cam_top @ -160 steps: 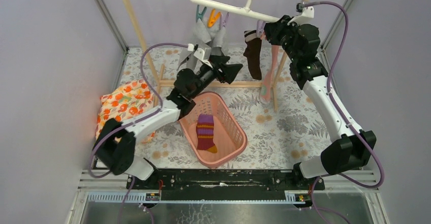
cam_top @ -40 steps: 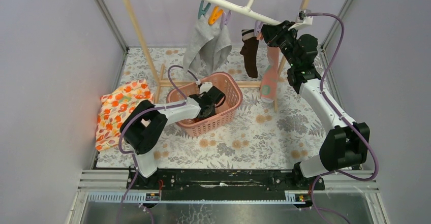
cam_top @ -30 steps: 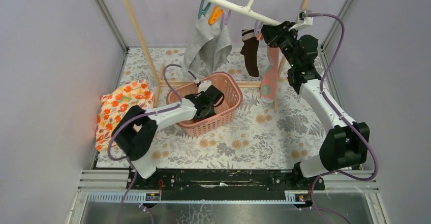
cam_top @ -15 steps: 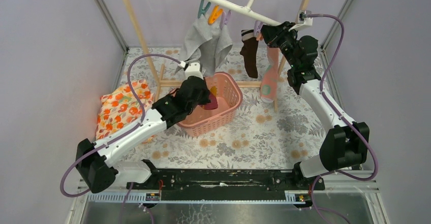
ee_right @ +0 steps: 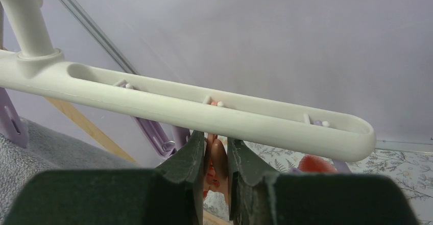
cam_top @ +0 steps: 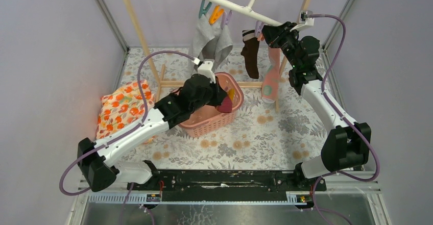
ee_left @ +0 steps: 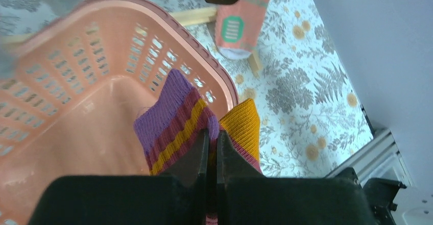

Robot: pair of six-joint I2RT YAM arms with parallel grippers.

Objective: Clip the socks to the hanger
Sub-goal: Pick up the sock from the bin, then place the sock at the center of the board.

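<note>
The purple striped sock (ee_left: 176, 120) is being clenched by the left fingers (ee_left: 204, 142), which are being kept pressed tight together on its folded middle. In the left wrist view, the purple part with dark red and orange stripes is being shown to the left of the fingers and the orange toe to their right. The sock is being held over the inside of the pink basket (cam_top: 204, 120), near its right rim; whether it is touching the basket cannot be told. The basket is being carried by the flower-patterned bench (cam_top: 291, 128), with a floral cloth (cam_top: 122, 107) lying to its left.

The white hanger (cam_top: 230, 4) is being suspended by its hook from the top rail of the wooden rack (cam_top: 135, 26), tilted down toward the right. A grey cloth (cam_top: 209, 41), a dark brown sock (cam_top: 251, 54) and a long pink sock (cam_top: 270, 82) are being carried beneath it. The right fingers (ee_right: 198, 146) are being held just under the bar's right end, clenched on a small orange clip (ee_right: 218, 158)
</note>
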